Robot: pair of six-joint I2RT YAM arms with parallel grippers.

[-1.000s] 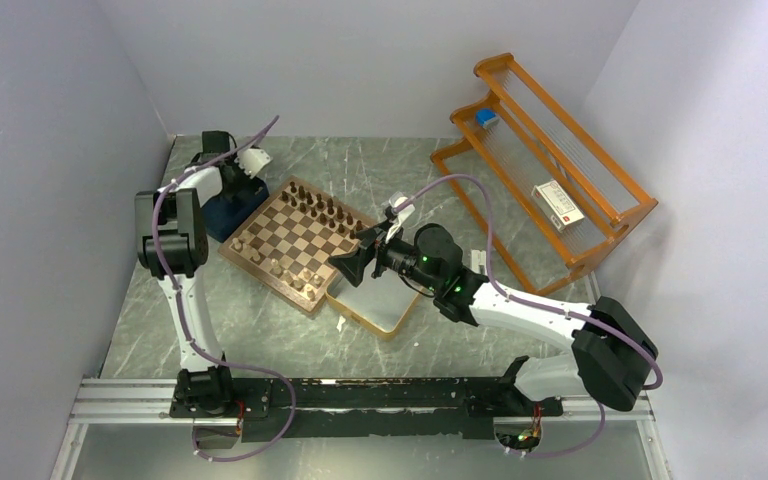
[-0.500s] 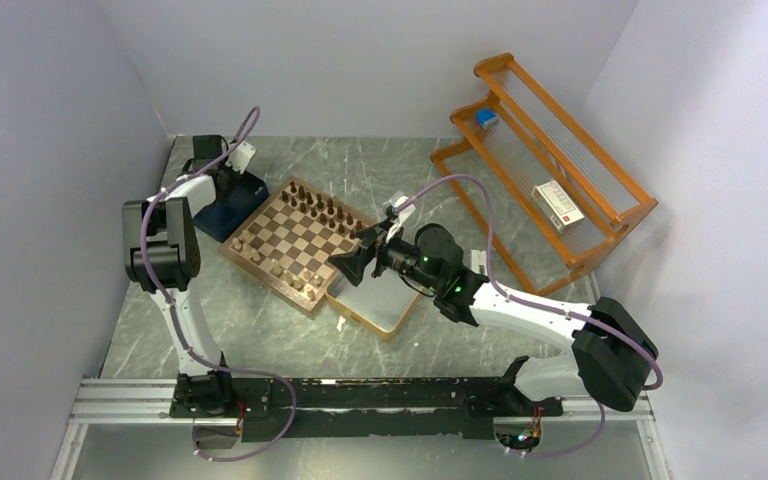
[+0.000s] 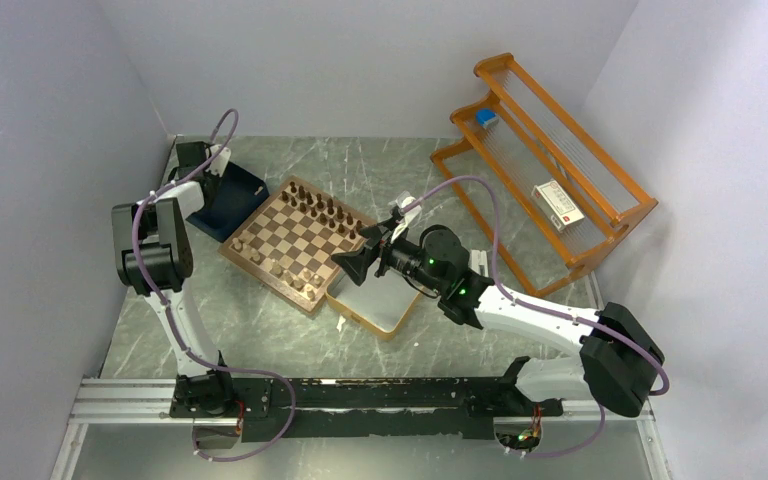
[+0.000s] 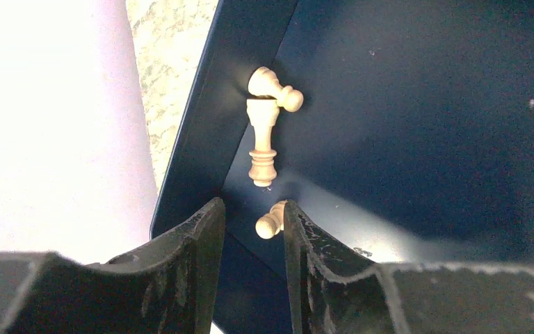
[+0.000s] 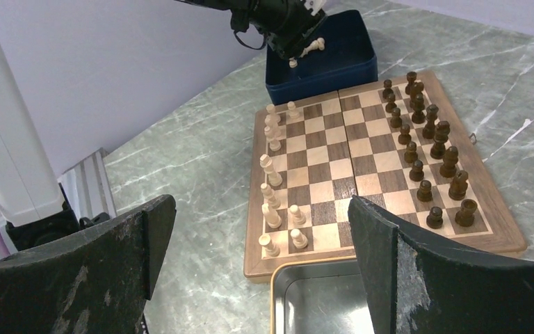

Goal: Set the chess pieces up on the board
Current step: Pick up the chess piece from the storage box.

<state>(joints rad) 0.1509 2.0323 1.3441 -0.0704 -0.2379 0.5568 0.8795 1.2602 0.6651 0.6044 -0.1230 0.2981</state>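
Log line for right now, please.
left gripper: open around pale pawn in navy tray corner | right gripper: open, empty, above tin beside board | pale side incomplete

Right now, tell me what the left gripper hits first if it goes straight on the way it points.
The left gripper would most likely meet the small pale pawn lying just ahead of it, then the floor of the navy tray; depth is unclear.

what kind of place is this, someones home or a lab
Probably a robotics lab cell: left arm and right arm bolted to a rail at the table edge, bare walls boxing it in, props like the board and an orange rack.
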